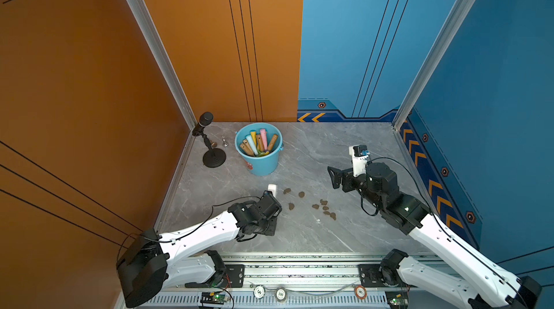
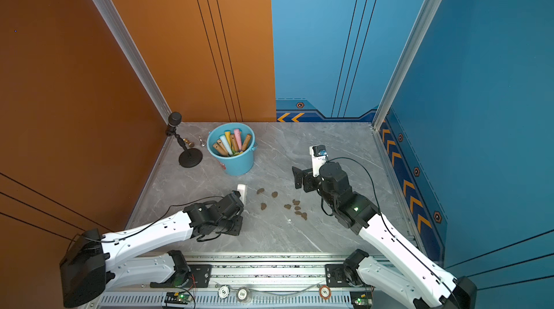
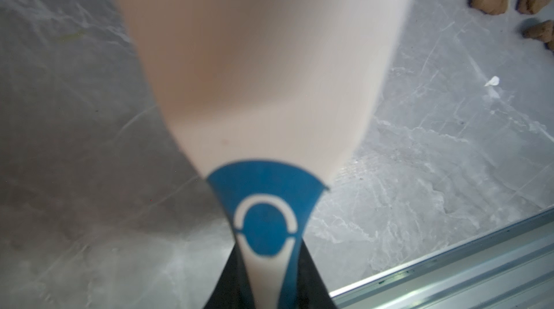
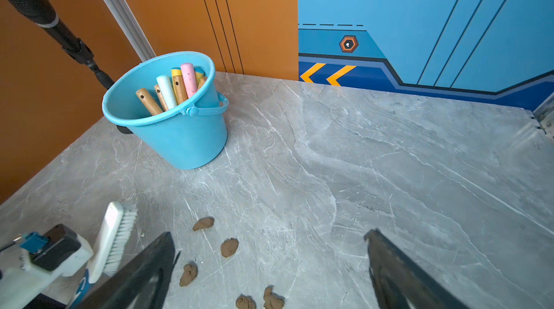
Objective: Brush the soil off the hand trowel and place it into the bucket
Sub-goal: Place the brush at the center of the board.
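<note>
left gripper (image 3: 266, 262) clenched on the blue-and-white handle of the brush (image 4: 109, 232), dark jaws pressed to both sides of the handle in the left wrist view, where the brush's white back fills most of the frame and blurs

brush head sticks up past the wrist in a top view (image 1: 272, 188), bristles turned toward the soil (image 1: 301, 194), close to the nearest lump but not touching

right gripper (image 4: 269, 237) released, fingers spread wide with nothing between them, hanging over bare table (image 1: 314, 238) and pointing toward the bucket side

soil = small brown lumps scattered on the grey marble top between the two arms, a few apart near the brush, a tighter cluster toward the right arm; all well apart from the bucket

bucket (image 1: 260, 163) light blue, upright, at the back of the table toward the orange wall, orange-red mark low on its wall, side handle folded down

tool handles (image 1: 260, 142), wooden and pastel, lean inside the bucket; blades hidden, so can't tell which are trowels

black microphone (image 1: 206, 120) on a round-base stand just beside the bucket, in the back corner
</note>
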Controlling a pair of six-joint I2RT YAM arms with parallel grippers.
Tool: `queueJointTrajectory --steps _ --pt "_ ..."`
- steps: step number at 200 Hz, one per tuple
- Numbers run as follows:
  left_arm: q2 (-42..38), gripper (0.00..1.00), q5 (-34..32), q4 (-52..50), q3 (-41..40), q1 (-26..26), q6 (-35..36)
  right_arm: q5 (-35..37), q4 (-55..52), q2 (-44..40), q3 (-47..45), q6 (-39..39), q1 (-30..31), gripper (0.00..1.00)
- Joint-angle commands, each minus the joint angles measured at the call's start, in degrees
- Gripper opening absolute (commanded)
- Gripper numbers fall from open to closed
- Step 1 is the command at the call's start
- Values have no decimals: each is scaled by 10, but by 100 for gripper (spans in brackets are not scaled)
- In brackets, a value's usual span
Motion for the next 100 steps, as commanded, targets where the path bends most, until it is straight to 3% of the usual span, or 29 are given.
queueJointTrajectory --steps 1,43,100 --pt "39 1 39 35 5 7 -4 45 -26 -32 -16 23 0 100" --pt "108 5 74 39 18 17 14 59 -32 -75 -47 24 -2 100" --pt "123 44 78 35 35 25 24 78 -36 -90 -65 26 -9 100"
